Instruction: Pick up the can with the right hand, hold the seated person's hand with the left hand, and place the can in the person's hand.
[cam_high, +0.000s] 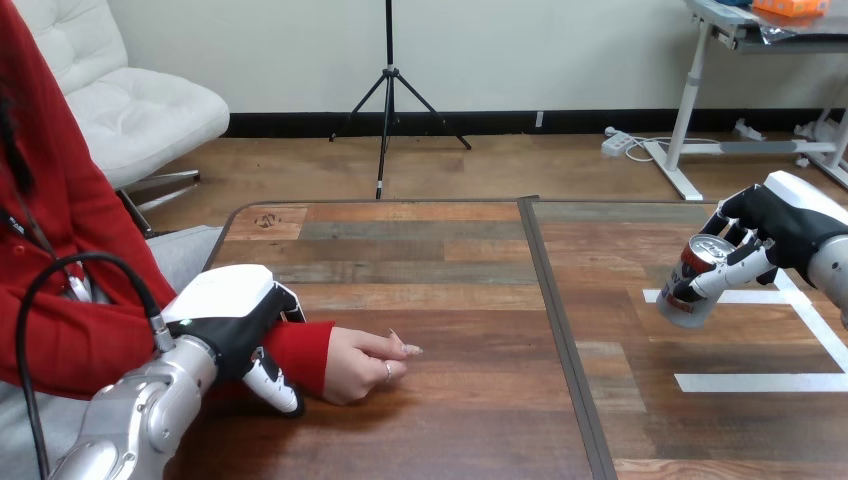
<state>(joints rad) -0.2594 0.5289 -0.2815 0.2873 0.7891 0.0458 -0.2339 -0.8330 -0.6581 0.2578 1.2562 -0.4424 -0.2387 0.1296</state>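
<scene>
Left hand: the left hand (232, 325) is lying across the person's wrist at the table's left side, white back facing up, thumb curling in under the near side of the red sleeve (300, 352) and fingers bending over the far side, so it is closing round the wrist.
Left arm: the silver forearm (140, 415) is coming in from the bottom left corner.
Person's hand: the person's hand (362, 365) is sticking out of the sleeve just past the left hand, resting on the table (440, 300) with its fingers loosely bent and pointing to the right, holding nothing.
Right hand: the right hand (775, 222) is reaching in from the right edge, its fingers and thumb wrapping round the can (688, 285).
Can: it is being held tilted, its top facing up and to the right, its lower end hanging over the white tape lines (760, 381) on the table's right part.
Spacing: the can is sitting well apart from the person's hand, with the dark seam (560, 330) running down the table between them.
</scene>
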